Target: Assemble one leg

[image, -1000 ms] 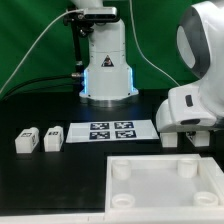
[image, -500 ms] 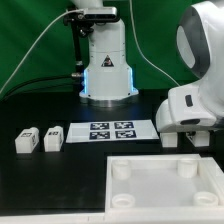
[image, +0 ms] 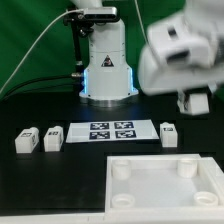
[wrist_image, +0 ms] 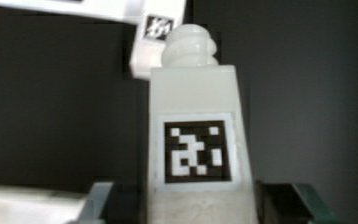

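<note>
My gripper (image: 195,100) hangs above the table at the exterior view's right, blurred. In the wrist view my gripper (wrist_image: 201,200) is shut on a leg (wrist_image: 197,120), a white block with a square tag and a ribbed peg at its far end. It sits between the fingers (wrist_image: 103,203). In the exterior view the held leg hangs below the hand. Another leg (image: 168,133) stands on the table below the gripper, and it also shows in the wrist view (wrist_image: 158,26). Two more legs (image: 25,140) (image: 52,137) lie at the left.
The large white tray-like piece (image: 113,195) with round corner sockets lies at the front right. The marker board (image: 110,131) lies in the middle. The robot base (image: 107,65) stands behind it, with cables and a green backdrop.
The arm has swung up and to the exterior view's left, lifting the gripper off the table. A leg beside the marker board's right end has come into sight.
</note>
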You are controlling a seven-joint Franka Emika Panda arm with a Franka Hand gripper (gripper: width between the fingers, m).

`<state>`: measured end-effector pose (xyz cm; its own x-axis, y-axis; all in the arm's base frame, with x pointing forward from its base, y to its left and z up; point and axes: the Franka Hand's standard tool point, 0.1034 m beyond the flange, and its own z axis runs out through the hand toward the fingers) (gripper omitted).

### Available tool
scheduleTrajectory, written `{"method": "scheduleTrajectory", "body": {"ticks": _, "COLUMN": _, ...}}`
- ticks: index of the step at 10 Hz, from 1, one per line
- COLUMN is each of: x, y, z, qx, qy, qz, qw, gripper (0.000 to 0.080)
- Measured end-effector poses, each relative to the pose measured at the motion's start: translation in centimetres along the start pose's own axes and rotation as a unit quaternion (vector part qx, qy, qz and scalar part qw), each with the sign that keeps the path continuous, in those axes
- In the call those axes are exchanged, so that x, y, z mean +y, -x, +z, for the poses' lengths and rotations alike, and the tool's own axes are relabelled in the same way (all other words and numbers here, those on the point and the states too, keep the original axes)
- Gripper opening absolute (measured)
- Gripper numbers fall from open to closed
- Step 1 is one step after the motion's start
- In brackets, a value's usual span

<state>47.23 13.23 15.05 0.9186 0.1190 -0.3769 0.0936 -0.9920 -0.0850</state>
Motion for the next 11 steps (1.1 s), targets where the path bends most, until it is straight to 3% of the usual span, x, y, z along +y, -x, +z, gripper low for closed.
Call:
{"method": "scheduleTrajectory", "body": {"ticks": 1, "x": -0.3, "y": 0.7, "z": -0.1, "qx": 0.047, "qy": 0.005, "qz": 0.003, "qw": 0.999, "gripper": 0.0291}}
{"method": "scheduleTrajectory", "body": {"ticks": 2, "x": -0.2, "y": 0.3, "z": 0.3, "qx": 0.081, "qy": 0.005, "qz": 0.002, "qw": 0.997, "gripper": 0.0291}}
{"method": "scheduleTrajectory", "body": {"ticks": 4, "x": 0.0, "y": -0.6, "z": -0.1, "qx": 0.177, "qy": 0.005, "qz": -0.001, "qw": 0.984, "gripper": 0.0291}}
{"method": "scheduleTrajectory", "body": {"ticks": 5, "x": 0.6, "y": -1.9, "z": -0.5, "qx": 0.239, "qy": 0.004, "qz": -0.012, "qw": 0.971, "gripper": 0.0291}}
{"method": "scheduleTrajectory", "body": {"ticks": 7, "x": 3.3, "y": -5.2, "z": -5.9, "qx": 0.321, "qy": 0.014, "qz": -0.034, "qw": 0.946, "gripper": 0.0291}}
{"method": "scheduleTrajectory", "body": {"ticks": 8, "x": 4.9, "y": -6.5, "z": -7.0, "qx": 0.351, "qy": 0.021, "qz": -0.044, "qw": 0.935, "gripper": 0.0291}}
{"method": "scheduleTrajectory", "body": {"ticks": 9, "x": 5.4, "y": -7.4, "z": -8.0, "qx": 0.397, "qy": 0.023, "qz": -0.037, "qw": 0.917, "gripper": 0.0291}}
{"method": "scheduleTrajectory", "body": {"ticks": 11, "x": 5.9, "y": -7.1, "z": -7.9, "qx": 0.487, "qy": 0.037, "qz": -0.041, "qw": 0.872, "gripper": 0.0291}}
